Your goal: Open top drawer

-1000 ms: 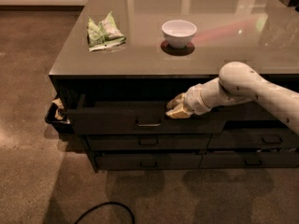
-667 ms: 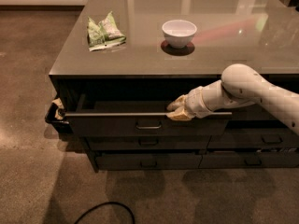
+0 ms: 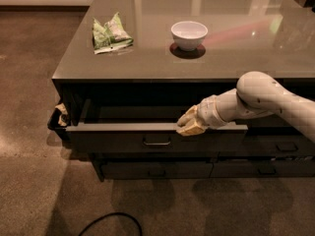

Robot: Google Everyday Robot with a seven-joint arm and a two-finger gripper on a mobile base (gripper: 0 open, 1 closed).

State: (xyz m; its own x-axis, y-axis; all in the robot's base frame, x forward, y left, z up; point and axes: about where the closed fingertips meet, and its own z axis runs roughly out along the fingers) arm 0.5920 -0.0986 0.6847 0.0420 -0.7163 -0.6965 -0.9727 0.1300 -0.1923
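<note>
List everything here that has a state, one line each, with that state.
top drawer: pulled partly open, grey inside showing.
gripper: resting on the top edge of the top drawer's front, right of its pull.
lower drawers: shut.
white bowl: upright on the countertop.
green bag: crumpled, lying on the countertop.

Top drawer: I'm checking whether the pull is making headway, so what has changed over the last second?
The wide dark grey-black top drawer has slid further out toward the camera, baring more of its inside. The cream gripper, on the front's top edge right of the bar pull, came with it. The white bowl and crumpled green packet on the grey countertop stayed put.
</note>
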